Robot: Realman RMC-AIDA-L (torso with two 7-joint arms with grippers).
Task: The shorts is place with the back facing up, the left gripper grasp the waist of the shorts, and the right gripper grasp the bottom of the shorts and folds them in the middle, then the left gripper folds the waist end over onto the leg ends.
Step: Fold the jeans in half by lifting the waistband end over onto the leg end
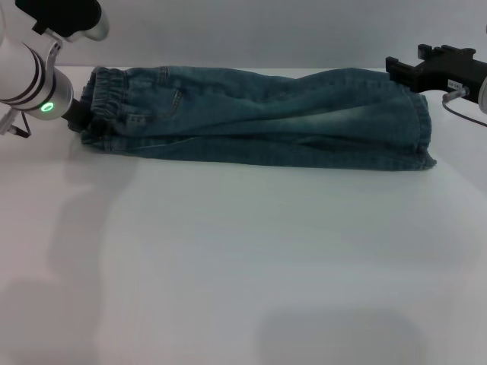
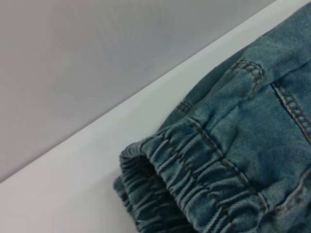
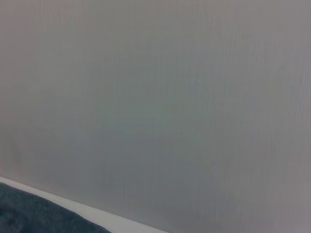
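The shorts lie folded lengthwise into a long band across the far part of the white table. Their gathered elastic waist points left and the leg ends point right. My left gripper sits right against the waist end, its tip hidden by the denim. The left wrist view shows the ruffled waist close up, resting on the table. My right gripper hovers at the far corner of the leg ends, just over the hem. A dark strip of the shorts edges the right wrist view.
A plain grey wall stands just behind the table's far edge, close to the shorts. The wide white tabletop stretches from the shorts to the front edge.
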